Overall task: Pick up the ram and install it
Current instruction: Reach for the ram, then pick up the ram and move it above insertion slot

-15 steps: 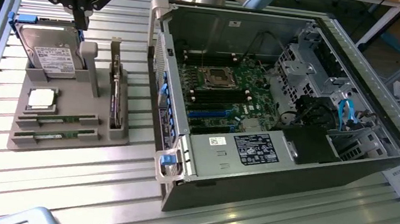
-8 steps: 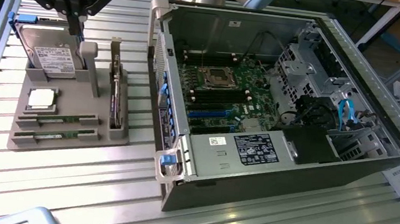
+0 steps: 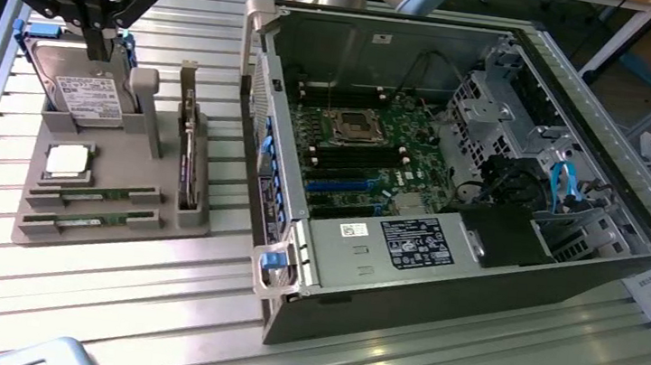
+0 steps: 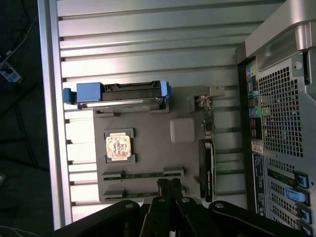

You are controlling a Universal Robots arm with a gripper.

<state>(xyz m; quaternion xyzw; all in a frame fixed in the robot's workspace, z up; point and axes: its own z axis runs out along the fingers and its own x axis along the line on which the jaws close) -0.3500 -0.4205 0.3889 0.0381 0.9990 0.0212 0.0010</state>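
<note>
Closest to the wrist lens, the gripper [image 4: 170, 185] is seen clenched, its black fingers pressed together with nothing between them. From the exterior view it is found high above the hard-drive end of the tray. The approach for the pick is judged to be the step in hand; nothing is lifted yet. A grasp is judged to call for the fingers to be parted, lined up across one thin stick and lowered squarely, so that its neighbour is not caught.

The open computer case [image 3: 409, 314] is laid on its side on the slatted table [image 3: 106, 314], with the green motherboard [image 3: 410, 128] exposed. Just beside it, at the exterior view's left, the grey tray [image 3: 113, 238] is set, carrying a hard drive [image 3: 87, 96], an upright card [image 3: 189, 164] and a square silver chip [image 3: 67, 161].

The ram [image 3: 95, 194] is kept in a groove of that tray, at the end away from the hard drive, with its twin [image 3: 89, 220] in the next groove alongside. Which of the two is meant cannot be told. It is seen as a thin, narrow green strip set on edge, untouched.
</note>
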